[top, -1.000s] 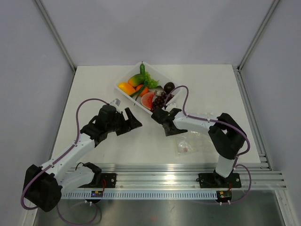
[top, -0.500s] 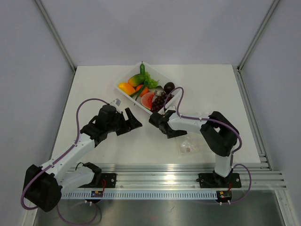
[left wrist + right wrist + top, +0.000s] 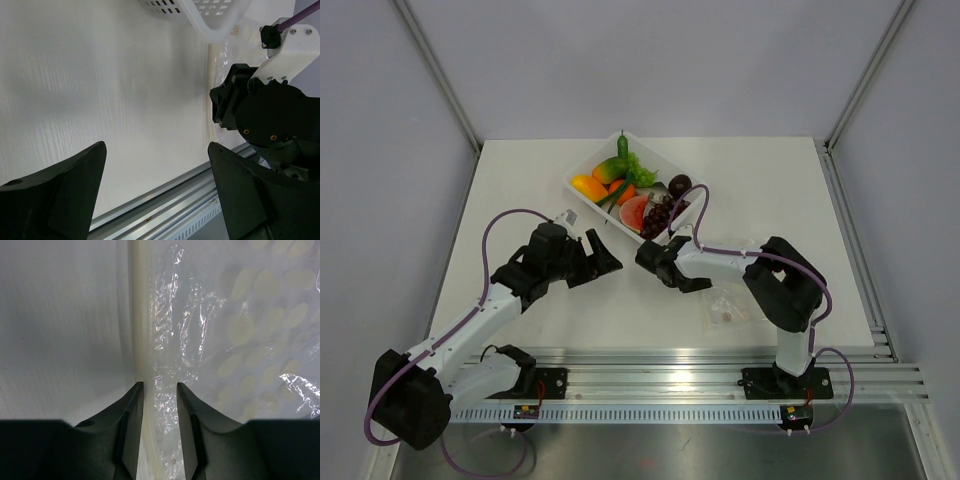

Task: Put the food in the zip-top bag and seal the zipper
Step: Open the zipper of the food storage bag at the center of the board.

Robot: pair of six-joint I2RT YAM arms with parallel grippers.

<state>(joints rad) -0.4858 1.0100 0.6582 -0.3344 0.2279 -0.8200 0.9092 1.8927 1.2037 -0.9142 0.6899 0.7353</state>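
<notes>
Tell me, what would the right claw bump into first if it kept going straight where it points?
Probably the zipper strip of the zip-top bag: it lies right between the right claw's fingertips and runs straight ahead. Whether the claw touches it yet is unclear.

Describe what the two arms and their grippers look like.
Both the left arm and right arm have white links with bulky black joints, and a purple cable loops along each. The left gripper and right gripper each end in two black, tapering fingers.
</notes>
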